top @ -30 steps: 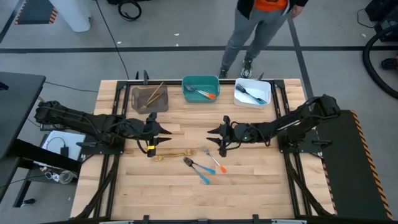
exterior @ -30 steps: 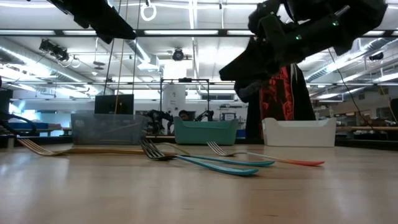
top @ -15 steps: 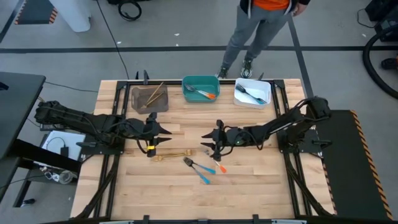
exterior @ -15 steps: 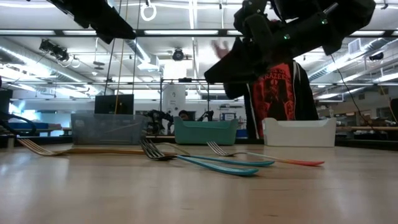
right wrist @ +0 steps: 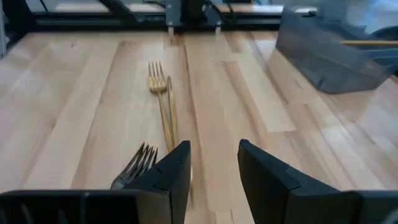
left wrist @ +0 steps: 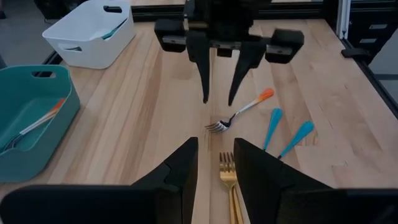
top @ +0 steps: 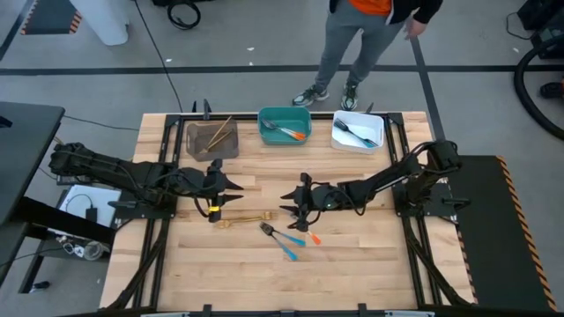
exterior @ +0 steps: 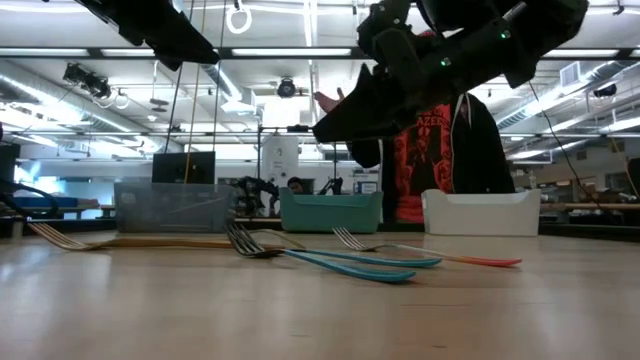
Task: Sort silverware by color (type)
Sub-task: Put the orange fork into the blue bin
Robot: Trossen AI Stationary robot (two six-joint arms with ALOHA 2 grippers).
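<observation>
— While we look down from above, where do the grippers sit?
— The right gripper (top: 293,205) reaches to the table's middle, fingers spread and empty, hanging over the tines of the orange-handled fork (top: 304,229). The left gripper (top: 236,191) waits left of centre, jaws parted with nothing between them, above one end of the gold fork (top: 243,220).
— And the other silverware?
— Two blue-handled forks (top: 280,242) lie crossed just beside the orange one. The grey bin (top: 211,139) holds gold pieces, the teal bin (top: 284,125) orange-handled silverware, the white bin (top: 358,132) a blue-handled fork.
— From table height?
— The right gripper (exterior: 325,128) hangs clear above the forks, touching none. A person (exterior: 440,150) stands behind the bins.
— Left wrist view?
— The right arm's fingers (left wrist: 203,74) point down near the orange fork's tines (left wrist: 216,126); the gold fork's tines (left wrist: 227,165) show between the left arm's own fingers.
— Right wrist view?
— The gold fork (right wrist: 163,102) lies straight ahead, and a fork head (right wrist: 138,163) sits beside one finger.
</observation>
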